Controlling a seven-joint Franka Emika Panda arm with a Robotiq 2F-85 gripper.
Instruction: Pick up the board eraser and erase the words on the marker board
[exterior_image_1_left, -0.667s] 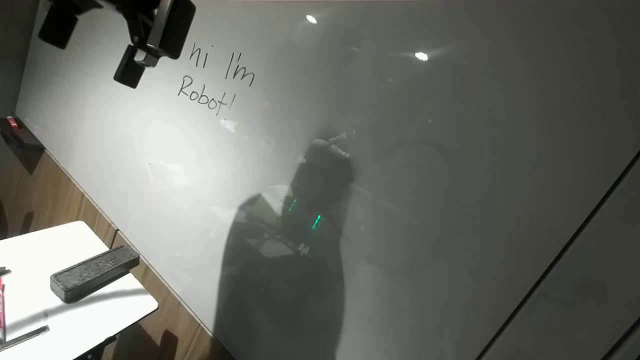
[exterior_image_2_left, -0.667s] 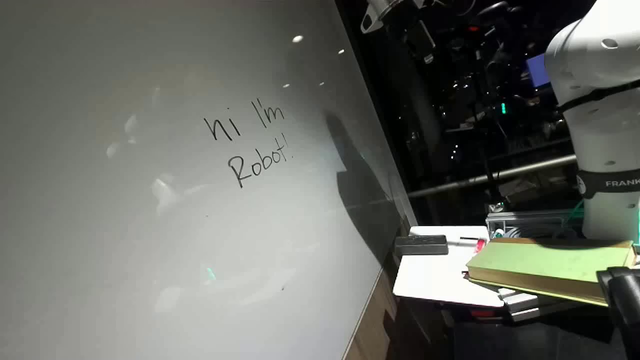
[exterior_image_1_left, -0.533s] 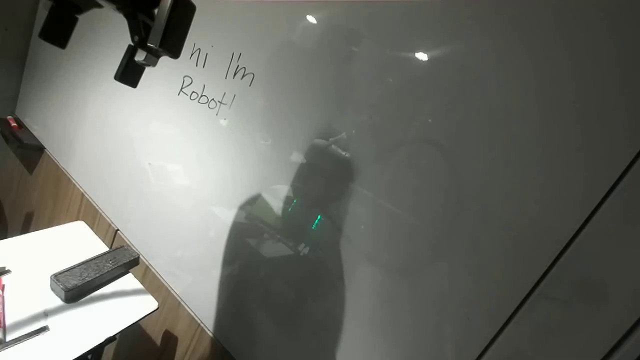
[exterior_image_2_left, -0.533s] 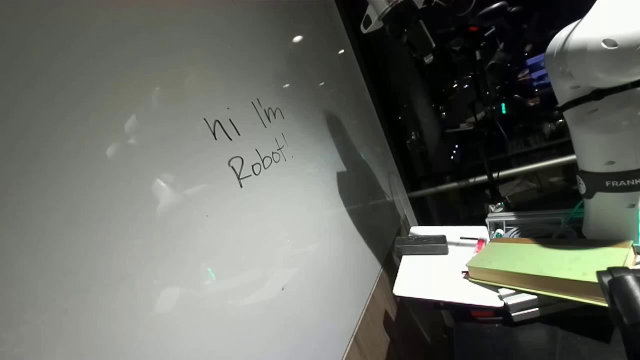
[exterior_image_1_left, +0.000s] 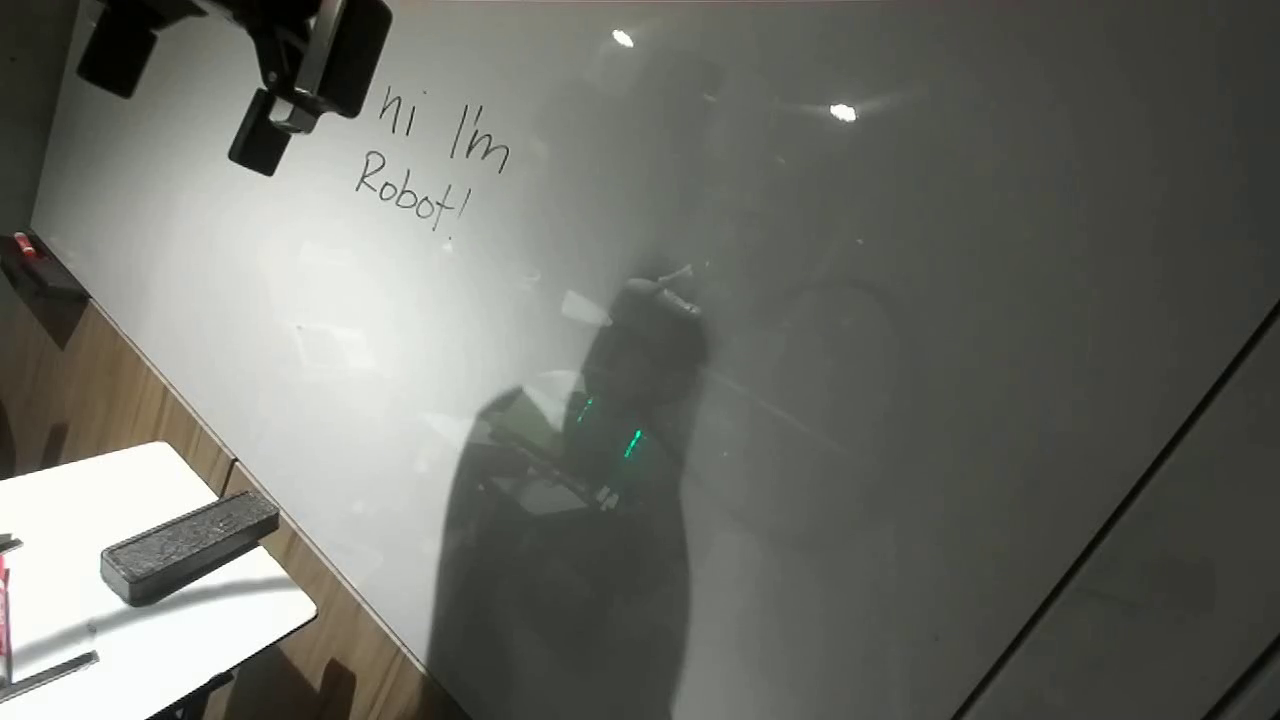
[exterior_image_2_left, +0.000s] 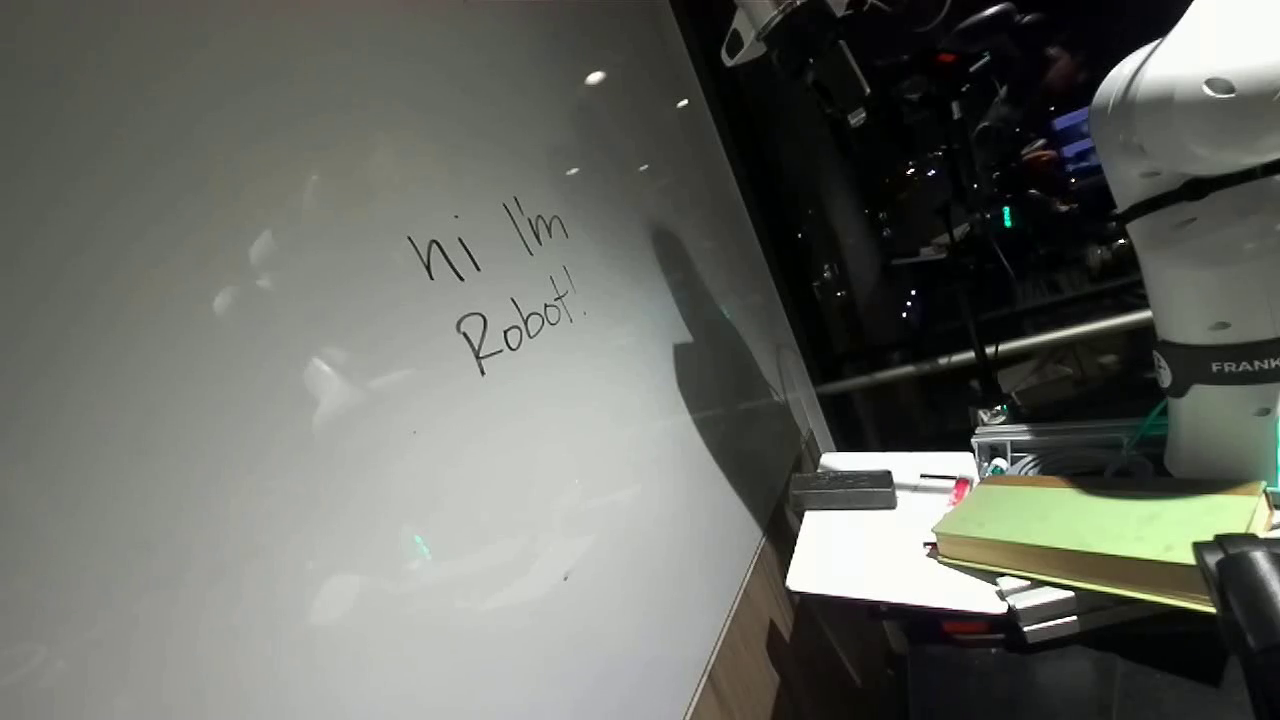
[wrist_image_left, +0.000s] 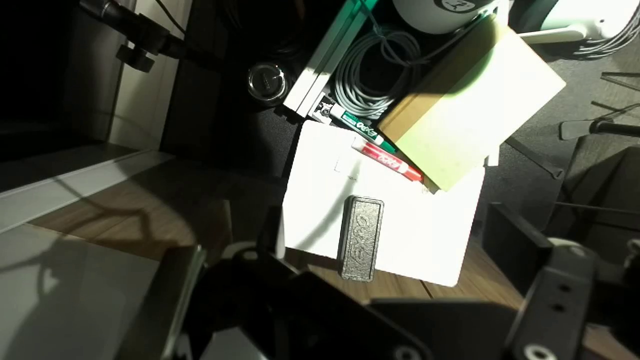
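The board eraser (wrist_image_left: 362, 239), a dark grey block, lies flat on the small white tabletop with one end jutting past its edge. Both exterior views show it too, as a dark bar (exterior_image_1_left: 190, 545) near the wall. Dark handwritten words (exterior_image_2_left: 520, 325), "hi I'm Robot!", stand in two lines on the big glossy marker board (exterior_image_1_left: 850, 350). High above the tabletop, my gripper (exterior_image_1_left: 188, 105) is open, its fingers wide apart and nothing held. Seen from the wrist, the eraser appears between the gripper's (wrist_image_left: 395, 237) fingers but well below them.
The white tabletop (wrist_image_left: 425, 235) also bears a red marker (wrist_image_left: 385, 159), a green marker (wrist_image_left: 362, 125) and a thick green book (exterior_image_2_left: 1080, 530). Beyond its edge lie a grey cable coil (wrist_image_left: 345, 80) and a metal rail (wrist_image_left: 320, 65). A dark ledge (exterior_image_1_left: 45, 275) sits at the board's lower corner.
The arm, gripper, eraser and words stay where they were. Only faint reflections on the board and a screen in the dark background differ.
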